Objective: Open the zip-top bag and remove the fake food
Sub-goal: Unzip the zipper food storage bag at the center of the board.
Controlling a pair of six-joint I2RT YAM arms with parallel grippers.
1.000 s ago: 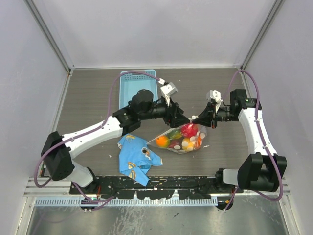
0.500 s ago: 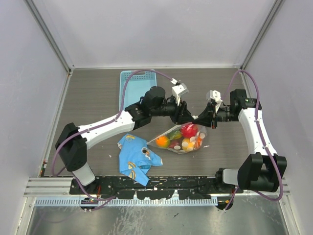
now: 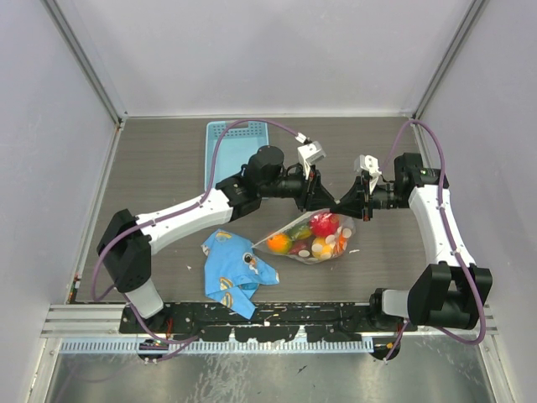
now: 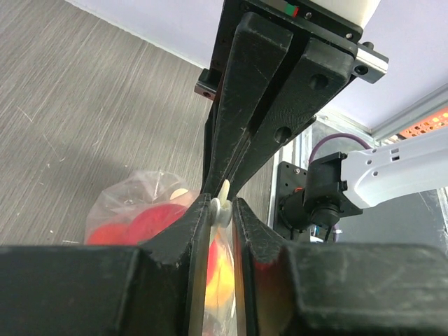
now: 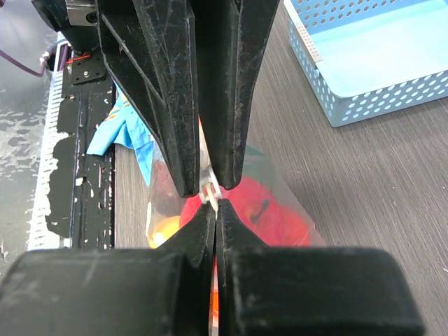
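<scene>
Zip-top bag (image 3: 312,238), clear film scattered with white polka dots, lying bulged on the grey wood-grain table (image 3: 159,168) between the two arms, its white zip strip (image 4: 222,205) raised and pinched from both sides. Left gripper (image 3: 322,200) closed on the strip, matte black scuffed fingers (image 4: 175,234) almost meeting around the thin plastic. Right gripper (image 3: 342,203) clamped on the same strip from the opposite side, its tapered black fingers (image 5: 252,241) pressed tight with only film between them. Fake food (image 3: 322,225) packed inside the pouch: glossy rounded pieces in red, orange, yellow and green, visible through the film. Light blue perforated plastic basket (image 3: 226,143) toward the back of the table, well apart from the bag. Crumpled blue cartoon-print cloth (image 3: 237,270) near the bag's left end, toward the front edge.
</scene>
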